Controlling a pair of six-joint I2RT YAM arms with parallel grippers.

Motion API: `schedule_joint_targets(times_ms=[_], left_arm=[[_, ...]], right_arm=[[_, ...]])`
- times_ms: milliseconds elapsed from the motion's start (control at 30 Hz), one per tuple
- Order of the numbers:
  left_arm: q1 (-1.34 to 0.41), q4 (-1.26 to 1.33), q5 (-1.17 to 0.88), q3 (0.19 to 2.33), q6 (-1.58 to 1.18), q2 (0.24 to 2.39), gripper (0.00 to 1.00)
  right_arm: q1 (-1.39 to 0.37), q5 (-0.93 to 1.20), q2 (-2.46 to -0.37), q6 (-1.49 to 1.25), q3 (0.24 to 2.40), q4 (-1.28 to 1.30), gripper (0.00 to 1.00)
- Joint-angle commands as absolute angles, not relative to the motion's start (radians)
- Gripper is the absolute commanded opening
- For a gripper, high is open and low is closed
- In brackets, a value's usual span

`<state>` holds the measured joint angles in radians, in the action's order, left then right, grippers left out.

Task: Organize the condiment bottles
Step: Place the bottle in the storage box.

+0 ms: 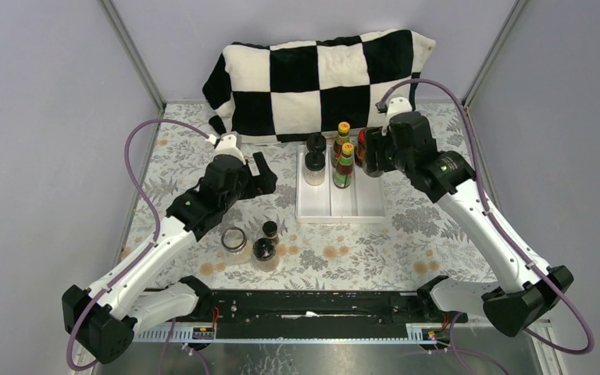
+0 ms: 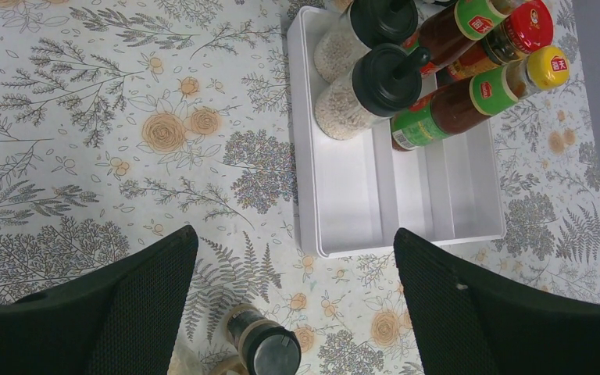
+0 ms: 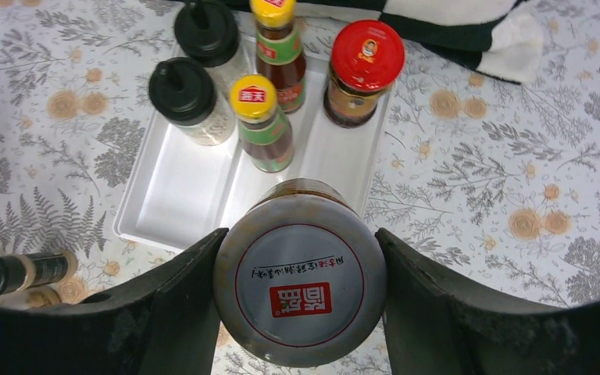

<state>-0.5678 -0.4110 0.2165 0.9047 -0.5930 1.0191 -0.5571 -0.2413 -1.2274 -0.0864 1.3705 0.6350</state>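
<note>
The step in hand looks like loading the tray (image 3: pixel 180 187). The right gripper (image 3: pixel 301 242) is clamped on both sides of a grey-lidded jar (image 3: pixel 301 285) and holds it in the air above the tray's near end, roughly over the middle and right compartments. The next move probably calls for a straight descent into the bare right compartment, near the red-lidded jar (image 3: pixel 367 55), without knocking the tall, slim yellow-capped bottles (image 3: pixel 254 98) in the middle one. The two black-capped jars (image 3: pixel 181 90) stand in the left compartment. The held jar is round and squat, with a dull metal lid bearing a red label. The tray is smooth white plastic with three long compartments, and it sits on a flat floral cloth (image 3: pixel 476 195). The left gripper (image 2: pixel 293 238) is spread wide with nothing in it, hovering over the cloth near the two small dark-topped spice jars (image 1: pixel 264 248) and the clear glass jar (image 1: pixel 234 238), which stand outside the tray and appear left to fetch.
</note>
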Motion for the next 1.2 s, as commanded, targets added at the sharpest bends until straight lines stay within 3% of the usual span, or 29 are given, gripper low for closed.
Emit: schedule_joint_targets(times_ms=[0,433,1167], left_arm=[[-0.567,-0.363,0.213,0.902,-0.574,1.023,0.99],[-0.568,-0.371,0.221,0.902,-0.561,1.007,0.99],[-0.567,-0.37,0.222,0.894,-0.561,1.0,0.99]], right_arm=[[-0.465,-0.154,-1.191,-0.113,1.372,0.576,0.6],[-0.358,-0.003,-1.333,-0.16,1.327,0.559,0.59],[-0.351,-0.173,-1.528,-0.128,1.269,0.381,0.58]])
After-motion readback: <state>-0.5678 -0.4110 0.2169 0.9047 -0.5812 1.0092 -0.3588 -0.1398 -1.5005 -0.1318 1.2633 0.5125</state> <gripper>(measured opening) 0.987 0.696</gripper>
